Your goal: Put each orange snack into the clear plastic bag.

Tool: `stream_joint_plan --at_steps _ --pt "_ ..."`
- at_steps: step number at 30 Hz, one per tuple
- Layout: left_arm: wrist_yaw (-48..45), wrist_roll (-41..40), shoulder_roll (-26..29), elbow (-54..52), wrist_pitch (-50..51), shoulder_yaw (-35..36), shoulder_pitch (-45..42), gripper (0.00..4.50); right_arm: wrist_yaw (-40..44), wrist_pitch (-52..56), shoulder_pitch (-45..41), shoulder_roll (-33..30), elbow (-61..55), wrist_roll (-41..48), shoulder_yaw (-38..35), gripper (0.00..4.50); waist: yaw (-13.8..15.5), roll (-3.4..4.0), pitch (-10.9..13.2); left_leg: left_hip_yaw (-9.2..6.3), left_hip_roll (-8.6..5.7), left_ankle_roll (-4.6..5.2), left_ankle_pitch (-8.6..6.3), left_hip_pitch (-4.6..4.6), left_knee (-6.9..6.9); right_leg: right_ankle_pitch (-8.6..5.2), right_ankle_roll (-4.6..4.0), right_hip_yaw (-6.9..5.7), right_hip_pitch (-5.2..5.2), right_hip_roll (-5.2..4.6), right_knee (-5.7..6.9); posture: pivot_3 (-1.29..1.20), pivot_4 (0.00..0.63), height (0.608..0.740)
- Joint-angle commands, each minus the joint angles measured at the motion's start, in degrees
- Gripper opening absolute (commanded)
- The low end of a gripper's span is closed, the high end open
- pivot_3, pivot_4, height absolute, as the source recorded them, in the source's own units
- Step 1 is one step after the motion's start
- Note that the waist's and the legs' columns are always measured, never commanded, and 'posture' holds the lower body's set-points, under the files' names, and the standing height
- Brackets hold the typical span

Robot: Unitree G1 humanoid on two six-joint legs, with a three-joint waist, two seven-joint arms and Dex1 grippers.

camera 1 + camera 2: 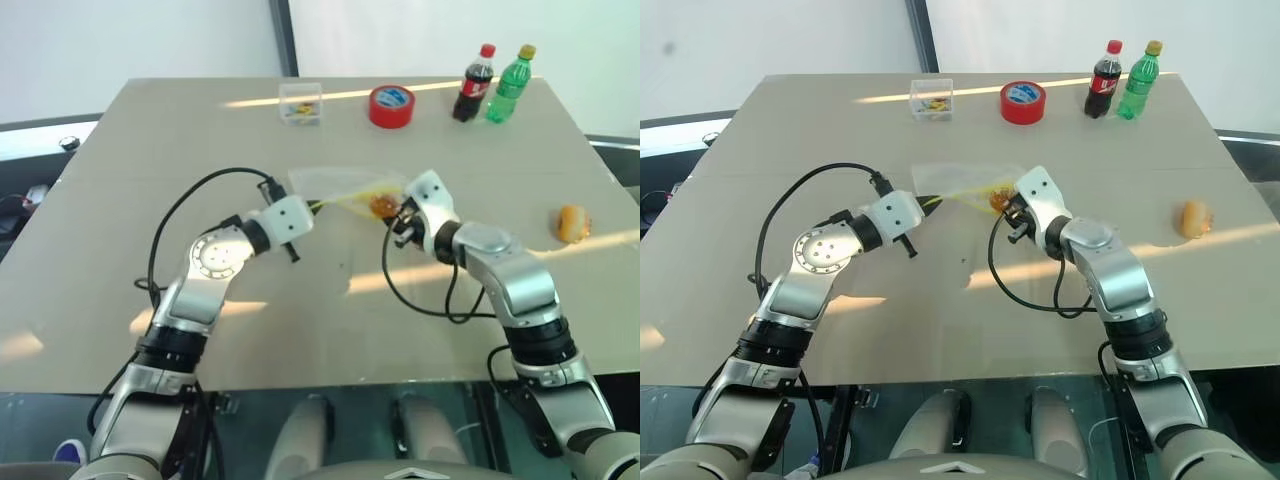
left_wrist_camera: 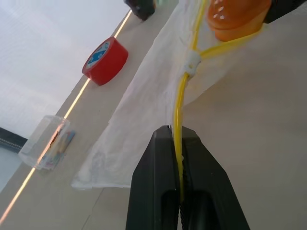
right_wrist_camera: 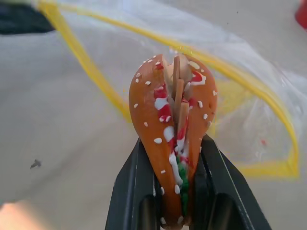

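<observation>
The clear plastic bag (image 1: pixel 335 184) lies mid-table, its yellow seal strip (image 2: pixel 179 108) lifted. My left gripper (image 1: pixel 314 207) is shut on that strip at the bag's near left corner. My right gripper (image 3: pixel 175 149) is shut on one orange snack (image 3: pixel 171 120), a bun-like piece with white specks and a red and green filling. It holds the snack (image 1: pixel 381 207) just in front of the bag's open mouth (image 3: pixel 249 110). A second orange snack (image 1: pixel 572 222) lies on the table far to the right, apart from both grippers.
Along the table's far edge stand a small clear box (image 1: pixel 301 103), a red tape roll (image 1: pixel 391 106), a cola bottle (image 1: pixel 474 84) and a green bottle (image 1: pixel 509 85). Black cables loop from both wrists over the beige table (image 1: pixel 120 200).
</observation>
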Motion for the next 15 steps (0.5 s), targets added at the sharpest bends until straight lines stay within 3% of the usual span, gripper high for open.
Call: stream_joint_plan --at_steps 1,6,7,14,15 --pt "-1.32 -1.29 0.09 -3.58 -2.35 -0.65 0.70 0.00 -0.34 -3.91 -3.43 1.53 3.33 -0.39 1.09 0.51 0.10 0.00 0.00 0.00 0.01 0.00 0.00 0.00 -0.01 0.00 0.00 0.00 0.00 0.01 -0.01 0.00 0.150 0.740" --pt "-1.31 -1.40 -0.40 -4.77 -1.73 -1.23 1.04 0.00 0.95 -8.88 -6.22 4.41 11.23 -0.50 2.94 0.51 0.15 0.00 0.00 -0.01 -0.01 0.00 0.00 -0.01 0.00 0.00 0.00 -0.01 0.00 -0.01 -0.02 0.00 0.150 0.740" --pt "-0.96 -1.09 -0.53 -4.75 -1.10 -1.17 1.02 0.00 0.81 -9.70 -6.93 5.00 12.92 -0.46 2.71 1.24 0.14 0.00 0.00 -0.01 -0.01 0.00 0.00 -0.01 0.00 0.00 0.00 -0.01 0.00 -0.01 -0.02 0.00 0.150 0.740" --pt "2.70 1.55 -1.09 -3.56 3.57 -0.46 0.60 0.00 0.31 -10.77 -6.58 3.95 12.03 -0.87 1.24 4.45 0.16 0.01 0.00 -0.02 -0.02 0.00 0.00 -0.02 0.00 0.00 0.00 -0.01 -0.01 0.00 -0.01 0.00 0.150 0.740" --pt "3.42 1.74 -1.44 -3.20 4.96 -0.25 0.24 0.00 0.59 -10.12 -5.91 3.22 10.25 -0.19 0.41 4.45 0.21 0.01 0.00 -0.02 -0.02 0.00 0.00 -0.02 0.00 0.00 0.00 -0.02 -0.01 0.00 -0.01 0.00 0.150 0.740"
